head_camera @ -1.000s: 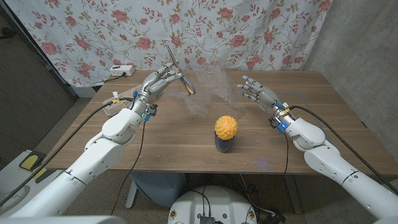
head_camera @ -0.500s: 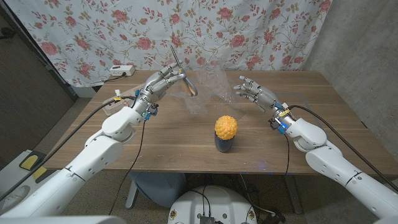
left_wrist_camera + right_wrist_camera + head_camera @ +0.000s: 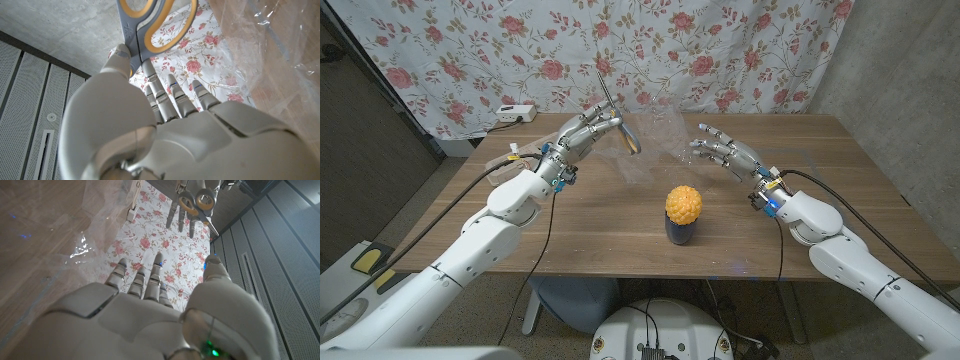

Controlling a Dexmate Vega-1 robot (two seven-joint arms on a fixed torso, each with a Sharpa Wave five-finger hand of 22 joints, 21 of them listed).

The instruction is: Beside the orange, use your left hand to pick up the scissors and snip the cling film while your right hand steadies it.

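The left hand [image 3: 582, 137] is gripping the scissors [image 3: 616, 122], raised above the table [image 3: 590, 215], blades pointing up. The film [image 3: 655, 140] is standing between both hands. The right hand [image 3: 722, 151], fingers spread and holding nothing, is hovering just beside the film. The orange [image 3: 683, 203] is sitting nearer the robot than either hand.

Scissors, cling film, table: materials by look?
Scissors: grey blades, likely metal; grey handles with orange-yellow inner lining, probably plastic, matte. The left robot hand holds them.
Cling film: thin clear plastic, crinkled, with bright glare spots.
Table: brown wood grain in planks, low sheen; solid or veneer, cannot tell.
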